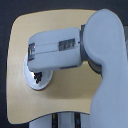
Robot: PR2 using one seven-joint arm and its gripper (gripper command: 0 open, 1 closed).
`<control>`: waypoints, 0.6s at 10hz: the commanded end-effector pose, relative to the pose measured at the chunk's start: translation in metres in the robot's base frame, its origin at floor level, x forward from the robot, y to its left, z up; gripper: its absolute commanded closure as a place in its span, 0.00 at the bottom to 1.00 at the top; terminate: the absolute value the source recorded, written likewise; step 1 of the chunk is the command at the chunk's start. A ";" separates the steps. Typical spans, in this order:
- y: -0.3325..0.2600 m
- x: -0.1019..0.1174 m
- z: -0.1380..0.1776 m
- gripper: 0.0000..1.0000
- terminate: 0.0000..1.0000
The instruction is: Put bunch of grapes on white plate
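Looking down from above, the robot's big pale grey arm (75, 45) stretches across the light wooden table (60, 25) from the exterior view's right, its boxy forearm covering much of the middle of the tabletop. The white plate (34, 84) sits near the table's edge on the exterior view's left, and the end of the arm hangs right over it, hiding the plate's upper half. On the part of the plate that shows, a small dark cluster, the bunch of grapes (39, 76), lies just under the lower edge of the arm. It looks to be resting on the plate's surface, though the picture is too blurred to make out single grapes or a stem. The gripper itself is tucked beneath the forearm and out of sight, so I cannot tell whether its fingers are spread, closed, or touching the grapes. Below the table's near edge, part of the robot's light-coloured base (65, 121) shows.
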 end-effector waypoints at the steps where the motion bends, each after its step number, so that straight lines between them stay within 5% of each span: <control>1: 0.008 0.014 -0.016 1.00 0.00; 6: 0.011 0.013 -0.017 1.00 0.00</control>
